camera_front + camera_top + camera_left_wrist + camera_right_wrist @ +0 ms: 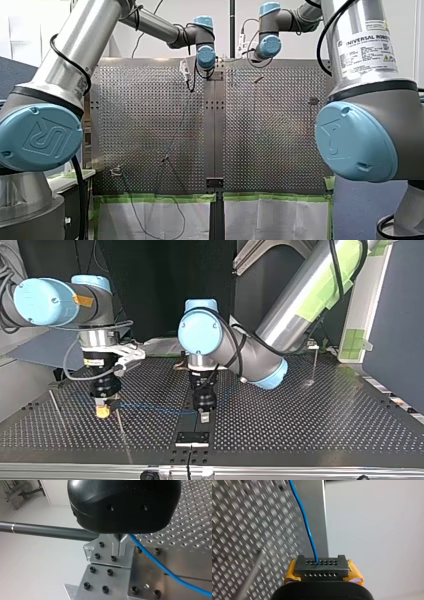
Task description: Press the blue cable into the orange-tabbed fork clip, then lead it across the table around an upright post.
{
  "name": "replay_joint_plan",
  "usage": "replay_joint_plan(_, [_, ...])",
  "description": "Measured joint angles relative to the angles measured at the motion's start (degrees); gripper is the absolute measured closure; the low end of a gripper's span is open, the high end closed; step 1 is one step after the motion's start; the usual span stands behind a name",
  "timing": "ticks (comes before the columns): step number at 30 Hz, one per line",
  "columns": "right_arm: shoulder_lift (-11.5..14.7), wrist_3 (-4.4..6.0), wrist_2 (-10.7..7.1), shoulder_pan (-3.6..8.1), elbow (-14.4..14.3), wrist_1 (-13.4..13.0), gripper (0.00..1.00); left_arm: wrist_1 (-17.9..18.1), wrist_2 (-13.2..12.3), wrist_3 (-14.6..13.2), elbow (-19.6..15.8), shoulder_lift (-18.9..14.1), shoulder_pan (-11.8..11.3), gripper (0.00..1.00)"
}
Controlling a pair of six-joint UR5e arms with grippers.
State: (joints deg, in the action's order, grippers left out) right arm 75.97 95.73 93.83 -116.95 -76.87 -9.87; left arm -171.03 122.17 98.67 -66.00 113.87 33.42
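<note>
Perforated metal table [310,420] carries the work at the edge farthest from the arm bases. My left tool [119,546], metal fingers fully closed, is beside the blue cable [160,566] above the bolted plate [110,580] mid-edge. My right tool [322,566], yellow pads, is clamped on the dark connector at the cable's end toward the corner.

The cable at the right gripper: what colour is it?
Blue; the cable shows best in the right wrist view.
</note>
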Motion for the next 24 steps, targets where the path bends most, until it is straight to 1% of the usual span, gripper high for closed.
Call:
replay_joint_plan(4, [1.08, 0.32, -0.95, 2.28, -0.01, 0.67, 1.00, -0.82, -0.14, -0.42, 1.88, 0.45, 0.42, 1.00])
replay_joint_plan(8, [1.48, 0.75, -2.03, 4.75, -0.02, 0.84, 1.00, -2.64, -0.28, -0.63, 4.20, 2.23, 1.24, 1.00])
replay_joint_plan(14, [1.46, 0.75, -2.37, 8.25, -0.03, 0.89, 1.00, -5.58, -0.05, -1.01, 7.58, 5.51, 3.44, 1.00])
replay_joint_plan(17, [1.37, 0.72, -2.42, 9.27, -0.03, 0.89, 1.00, -7.09, 0.25, -1.14, 9.21, 7.12, 4.25, 1.00])
replay_joint_plan(20, [1.27, 0.71, -2.46, 9.86, -0.02, 0.90, 1.00, -7.87, 0.39, -1.08, 11.01, 8.86, 4.70, 1.00])
replay_joint_plan(24, [1.03, 0.70, -2.52, 10.43, -0.02, 0.90, 1.00, -8.14, 0.25, -0.87, 13.55, 9.99, 4.87, 1.00])
